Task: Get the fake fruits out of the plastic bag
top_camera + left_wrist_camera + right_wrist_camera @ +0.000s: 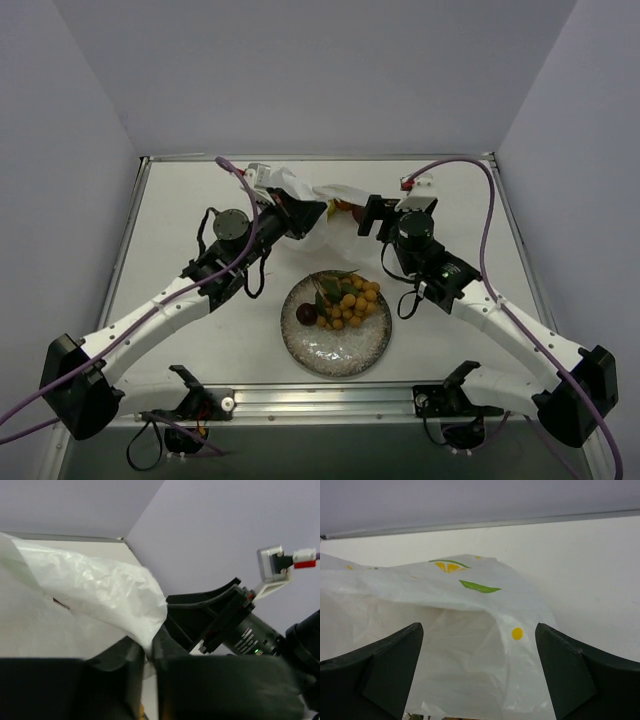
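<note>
The white plastic bag (318, 212) with citrus prints is lifted above the table behind the plate. My left gripper (312, 214) is shut on its edge; in the left wrist view the film (95, 592) is pinched between my fingers (165, 650). My right gripper (362, 215) is open and empty just right of the bag's mouth, where a small orange and dark red patch (346, 207) shows. In the right wrist view the bag (470, 625) fills the gap between the wide-apart jaws. The yellow-orange berry bunch (350, 298) and one maroon ball (306, 314) lie on the plate.
The round speckled glass plate (340, 350) stands in front of the bag, between the two arms. The table's raised rim (320, 157) runs along the back. The right arm's gripper body (220, 615) shows close behind the bag in the left wrist view.
</note>
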